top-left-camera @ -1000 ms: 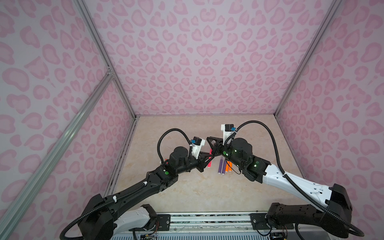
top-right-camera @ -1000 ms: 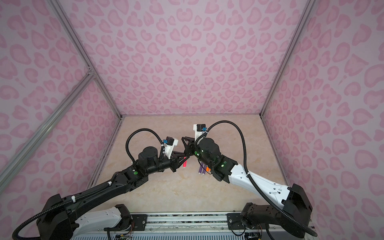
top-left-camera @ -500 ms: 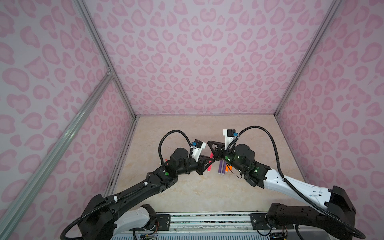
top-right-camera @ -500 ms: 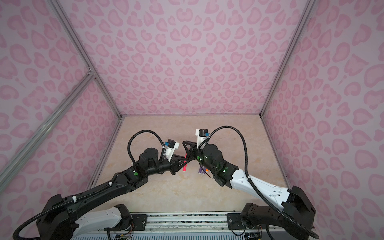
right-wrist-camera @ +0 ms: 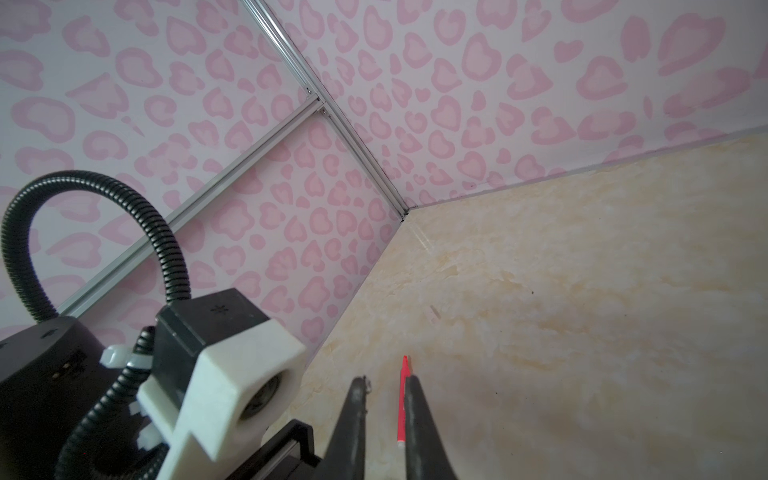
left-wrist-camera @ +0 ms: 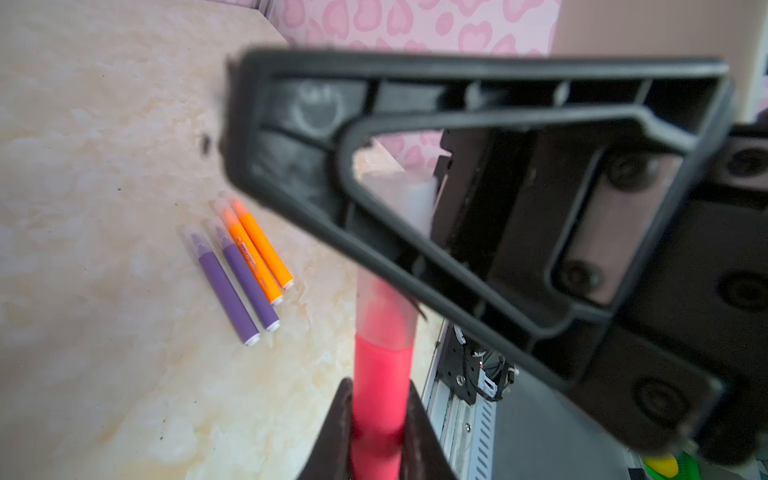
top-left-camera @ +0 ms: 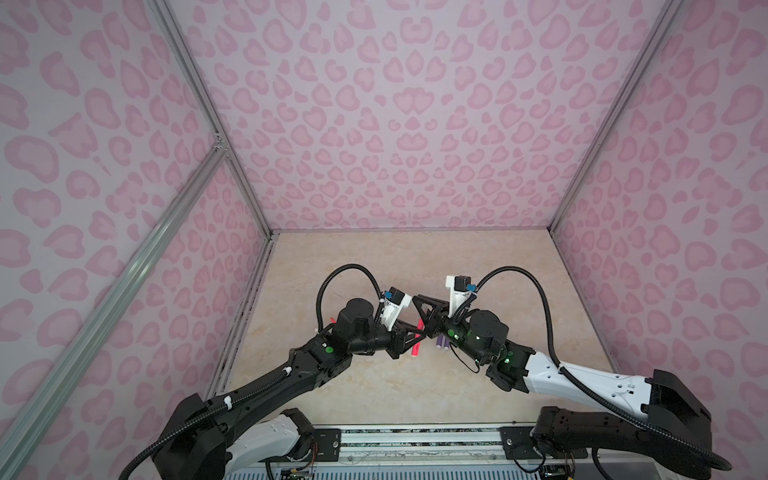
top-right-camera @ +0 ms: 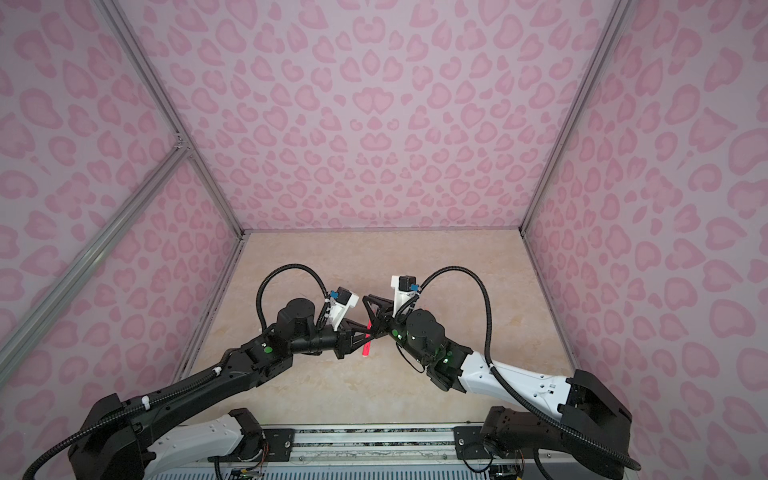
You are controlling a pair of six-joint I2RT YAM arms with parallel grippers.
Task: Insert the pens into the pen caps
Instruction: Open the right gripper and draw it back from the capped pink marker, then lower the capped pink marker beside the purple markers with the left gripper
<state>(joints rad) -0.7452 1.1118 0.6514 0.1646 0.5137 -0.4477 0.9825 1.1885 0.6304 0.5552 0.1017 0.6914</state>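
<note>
Left gripper [left-wrist-camera: 378, 384] is clamped on the pink-red pen [left-wrist-camera: 379, 361] — the pen's long axis runs across the fingers, its tip inside a clear cap [left-wrist-camera: 384, 316]. Right gripper [right-wrist-camera: 385, 379], jaws all but closed, crosses the cap's far end and is nearer to it — whether it pinches the cap I cannot tell. Print on an orange pen [left-wrist-camera: 249, 262], off to the side, is unreadable.

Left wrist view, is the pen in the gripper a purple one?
No, the left gripper holds a pink-red pen, while both purple pens lie on the table beside the orange ones.
</note>
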